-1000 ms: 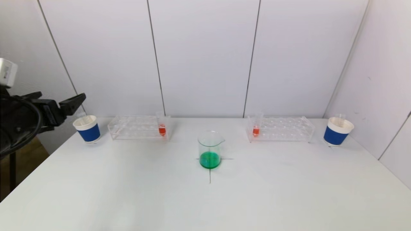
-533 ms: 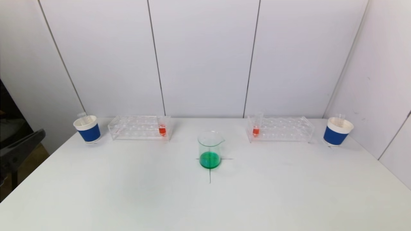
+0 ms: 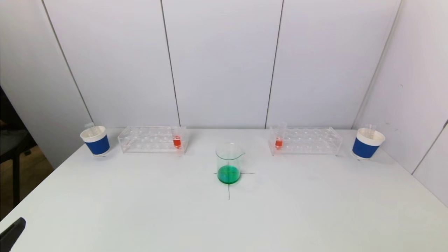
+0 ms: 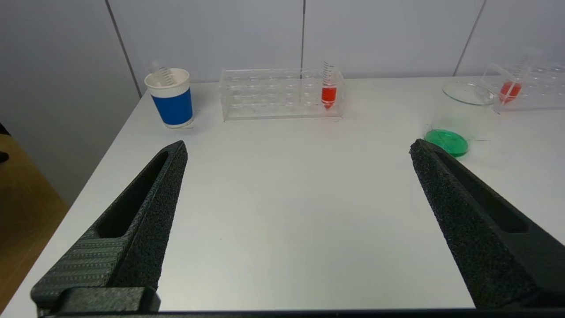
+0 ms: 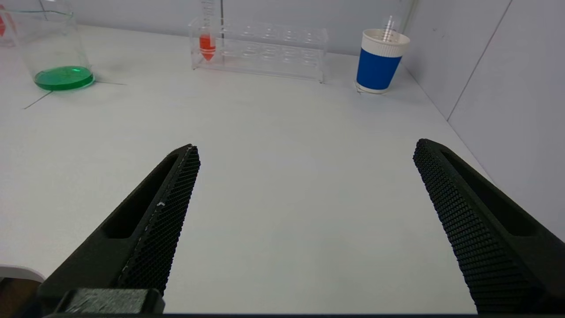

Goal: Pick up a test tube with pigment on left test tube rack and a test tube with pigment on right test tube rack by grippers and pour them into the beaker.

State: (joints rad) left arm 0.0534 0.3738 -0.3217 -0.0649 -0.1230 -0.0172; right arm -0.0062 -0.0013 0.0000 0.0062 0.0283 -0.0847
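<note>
Three white wall panels point(image 3: 224, 63) back white table point(image 3: 280, 217).

A beaker point(image 3: 229, 163) is sitting at the centre of the frame on the table point(image 3: 297, 213), with one rack point(image 3: 151, 139) lying upper left and another rack point(image 3: 305, 140) upper right, each holding a tube point(image 3: 176, 138) point(image 3: 279, 137), and cups point(image 3: 95, 140) point(image 3: 368, 143) standing outside them.

A white table point(image 3: 140, 210) carries a central beaker point(image 3: 229, 163), two clear racks point(image 3: 150, 139) point(image 3: 306, 140) flanking it mid-frame, and blue cups point(image 3: 95, 140) point(image 3: 367, 143) outermost.
</note>
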